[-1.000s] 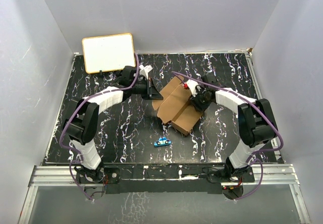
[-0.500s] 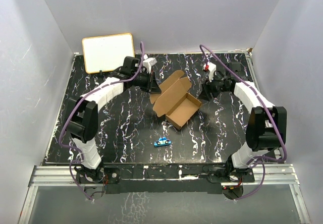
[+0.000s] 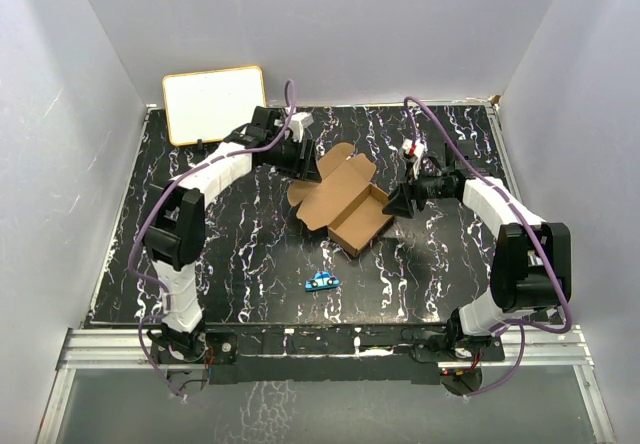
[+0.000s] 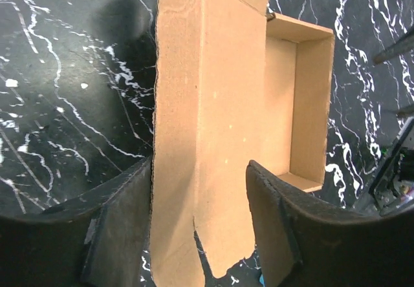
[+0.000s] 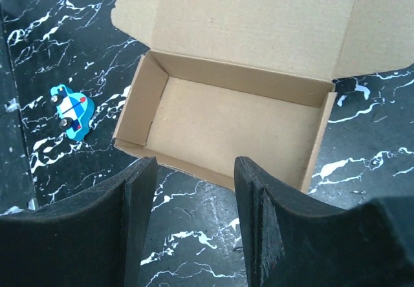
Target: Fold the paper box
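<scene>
Showing the paper box at centre frame on the marbled table, tray open upward, lid flap spread flat toward the upper left. Finding the left gripper at the flap's upper-left edge, fingers parted wide over the cardboard, gripping nothing. Placing the right gripper just right of the tray, likewise spread, empty. Noting a blue toy car below the box, apart.

High camera looks down on the whole table from six o'clock. Wrist cameras hang close — both share the paper box, from its eleven and three o'clock.
</scene>
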Robot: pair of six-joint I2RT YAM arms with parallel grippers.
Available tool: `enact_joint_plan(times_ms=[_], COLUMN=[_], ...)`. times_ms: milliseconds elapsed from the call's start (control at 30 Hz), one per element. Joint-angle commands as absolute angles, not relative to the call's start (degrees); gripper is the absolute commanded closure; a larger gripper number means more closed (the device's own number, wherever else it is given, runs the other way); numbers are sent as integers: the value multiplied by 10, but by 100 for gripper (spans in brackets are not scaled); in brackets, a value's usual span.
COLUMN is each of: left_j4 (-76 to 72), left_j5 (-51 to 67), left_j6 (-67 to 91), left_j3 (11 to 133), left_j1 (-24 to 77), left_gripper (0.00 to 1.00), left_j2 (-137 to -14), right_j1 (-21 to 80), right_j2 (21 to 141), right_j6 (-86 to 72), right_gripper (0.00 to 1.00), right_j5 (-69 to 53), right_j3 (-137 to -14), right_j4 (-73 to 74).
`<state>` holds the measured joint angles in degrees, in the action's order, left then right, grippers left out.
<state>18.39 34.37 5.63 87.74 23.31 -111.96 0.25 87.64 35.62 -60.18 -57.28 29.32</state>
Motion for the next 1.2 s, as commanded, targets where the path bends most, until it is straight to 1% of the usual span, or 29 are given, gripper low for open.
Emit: enact_joint_plan(times_ms=[0, 167, 267, 300, 367, 400, 433, 467, 533, 600, 667, 733, 800, 933, 1033, 1167], left_j4=[156, 71, 7, -19, -86, -135, -189, -241, -340, -391, -379, -292, -174, -61, -25, -24], left_j5=[300, 266, 271, 281, 314, 338, 362, 384, 442, 472, 468, 423, 375, 319, 291, 300], left_j6=[94, 124, 149, 160, 176, 187, 206, 236, 281, 317, 303, 234, 163, 86, 63, 79], left_j3=[859, 761, 685, 645, 582, 544, 505, 468, 407, 372, 355, 362, 386, 398, 390, 378], left_j1=[214, 179, 158, 154, 150, 150, 150, 150, 150, 156, 179, 233, 283, 345, 367, 367], left_gripper=[42, 39, 38, 36, 29, 24, 18, 14, 14, 17, 18, 18, 17, 17, 17, 18], left_j2=[-1057, -966, -899, -878, -831, -811, -793, -779, -755, -745, -729, -703, -686, -655, -635, -634], right_j1=[-6, -20, -23, -23, -24, -24, -24, -24, -25, -25, -28, -30, -31, -33, -33, -33], right_j2=[855, 854, 850, 848, 842, 840, 838, 836, 834, 833, 831, 831, 833, 835, 837, 837], right_j6=[381, 381, 381, 384, 393, 397, 401, 404, 409, 413, 415, 416, 416, 419, 421, 414], right_gripper=[44, 45, 45, 45, 45, 45, 45, 46, 46, 46, 46, 46, 46, 46, 46, 46], right_j5=[-667, -690, -700, -706, -723, -728, -733, -734, -731, -726, -728, -731, -733, -733, -731, -727], right_j3=[-564, -554, -549, -546, -540, -536, -534, -533, -533, -534, -535, -534, -534, -535, -534, -534], right_j4=[251, 251, 251, 252, 252, 252, 252, 253, 256, 258, 260, 261, 262, 264, 265, 260])
